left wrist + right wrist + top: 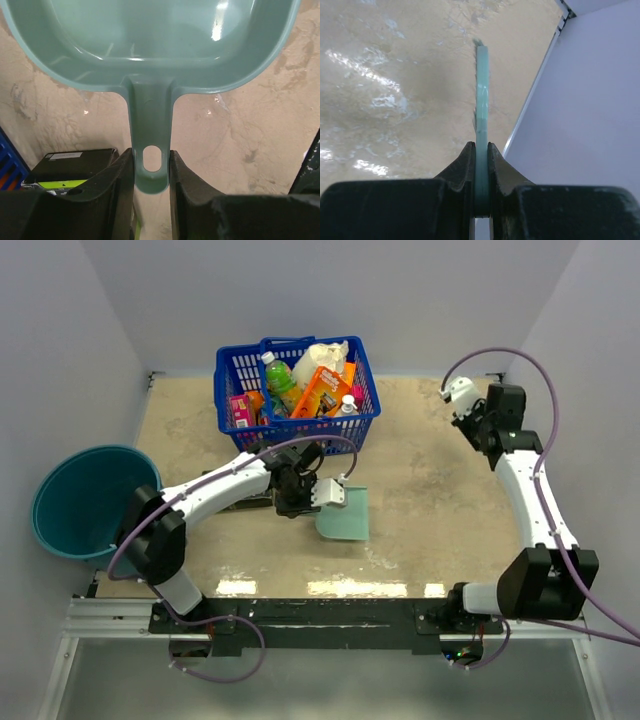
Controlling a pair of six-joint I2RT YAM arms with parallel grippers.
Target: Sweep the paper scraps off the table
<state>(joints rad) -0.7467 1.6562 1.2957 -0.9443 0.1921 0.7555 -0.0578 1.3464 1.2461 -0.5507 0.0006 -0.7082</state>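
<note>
My left gripper [151, 165] is shut on the handle of the mint-green dustpan [150, 45]. The pan [343, 512] lies mid-table in the top view, its handle toward my left gripper [320, 490], and its tray looks empty. At the table's far right edge, near the wall, my right gripper [481, 150] is shut on the thin mint-green brush [482, 95], which points away over the table [395, 75]. That gripper [460, 395] is near the back right corner in the top view. No paper scraps show in any view.
A blue basket [297, 390] full of groceries stands at the back centre, just behind my left arm. A flat black-and-green packet [70, 167] lies beside my left gripper. A round teal bucket [85, 500] sits off the table's left edge.
</note>
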